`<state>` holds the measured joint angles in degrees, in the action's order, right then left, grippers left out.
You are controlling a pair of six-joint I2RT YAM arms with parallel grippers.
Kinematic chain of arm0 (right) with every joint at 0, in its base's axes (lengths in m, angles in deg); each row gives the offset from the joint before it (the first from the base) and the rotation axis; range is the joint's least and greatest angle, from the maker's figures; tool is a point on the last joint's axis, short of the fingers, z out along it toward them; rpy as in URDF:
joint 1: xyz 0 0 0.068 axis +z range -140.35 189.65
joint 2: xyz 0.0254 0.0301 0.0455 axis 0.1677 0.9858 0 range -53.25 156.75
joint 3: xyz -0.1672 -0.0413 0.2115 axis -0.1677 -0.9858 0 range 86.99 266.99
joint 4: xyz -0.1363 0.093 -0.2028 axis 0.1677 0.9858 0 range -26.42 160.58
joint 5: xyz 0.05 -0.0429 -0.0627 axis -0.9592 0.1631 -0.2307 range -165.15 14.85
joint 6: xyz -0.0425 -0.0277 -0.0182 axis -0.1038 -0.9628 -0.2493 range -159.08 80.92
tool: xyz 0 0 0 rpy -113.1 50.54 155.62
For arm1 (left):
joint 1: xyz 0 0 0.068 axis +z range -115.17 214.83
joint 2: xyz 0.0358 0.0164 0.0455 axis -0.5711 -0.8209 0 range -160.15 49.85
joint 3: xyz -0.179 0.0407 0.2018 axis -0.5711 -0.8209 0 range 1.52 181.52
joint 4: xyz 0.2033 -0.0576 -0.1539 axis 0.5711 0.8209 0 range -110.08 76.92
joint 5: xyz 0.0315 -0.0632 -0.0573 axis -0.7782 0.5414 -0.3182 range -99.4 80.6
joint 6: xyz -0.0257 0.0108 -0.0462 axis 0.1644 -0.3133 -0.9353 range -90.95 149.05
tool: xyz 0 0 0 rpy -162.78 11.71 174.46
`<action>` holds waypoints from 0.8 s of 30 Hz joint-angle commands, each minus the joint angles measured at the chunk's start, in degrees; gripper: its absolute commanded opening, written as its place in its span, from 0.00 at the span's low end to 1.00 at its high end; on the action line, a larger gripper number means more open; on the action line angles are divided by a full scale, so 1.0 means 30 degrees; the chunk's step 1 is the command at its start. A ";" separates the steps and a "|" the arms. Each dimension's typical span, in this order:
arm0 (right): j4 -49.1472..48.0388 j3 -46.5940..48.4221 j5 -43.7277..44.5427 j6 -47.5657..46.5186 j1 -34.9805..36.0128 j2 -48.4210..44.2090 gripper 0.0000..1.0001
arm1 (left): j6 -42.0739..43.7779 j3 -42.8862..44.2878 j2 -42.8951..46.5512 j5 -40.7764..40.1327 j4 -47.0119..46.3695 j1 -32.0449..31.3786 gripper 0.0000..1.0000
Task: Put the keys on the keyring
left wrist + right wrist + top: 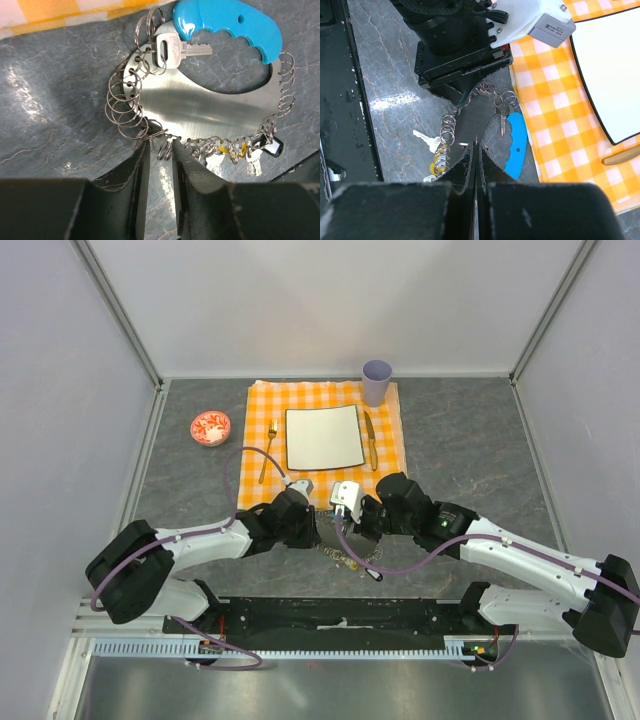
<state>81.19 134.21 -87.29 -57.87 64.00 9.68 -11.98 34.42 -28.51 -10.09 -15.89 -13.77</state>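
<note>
The keyring [200, 107], a steel disc rimmed w/ wire loops plus turquoise tag [225, 22], lies mid near edge of the surface, just off the checked cloth [265, 405]. Left end effector [162, 149] seems part open around one rim loop. Right end effector [476, 150] hovers above the disc, fingers together. One silver key [170, 50] hangs by the tag; other keys [252, 160] sit at the opp. rim.

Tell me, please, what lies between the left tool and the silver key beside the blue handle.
In the left wrist view, a shiny metal plate fills the stretch from the left tool to the silver key.
</note>
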 commanded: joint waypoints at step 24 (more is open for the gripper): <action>-0.0595 0.0109 -0.0172 0.0285 -0.0040 -0.0178 0.00 | 0.0612 -0.0334 0.0519 0.1255 -0.0312 0.0203 0.21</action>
<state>81.19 134.21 -87.32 -57.76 64.00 9.68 -11.94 33.66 -28.08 -7.27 -16.50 -13.46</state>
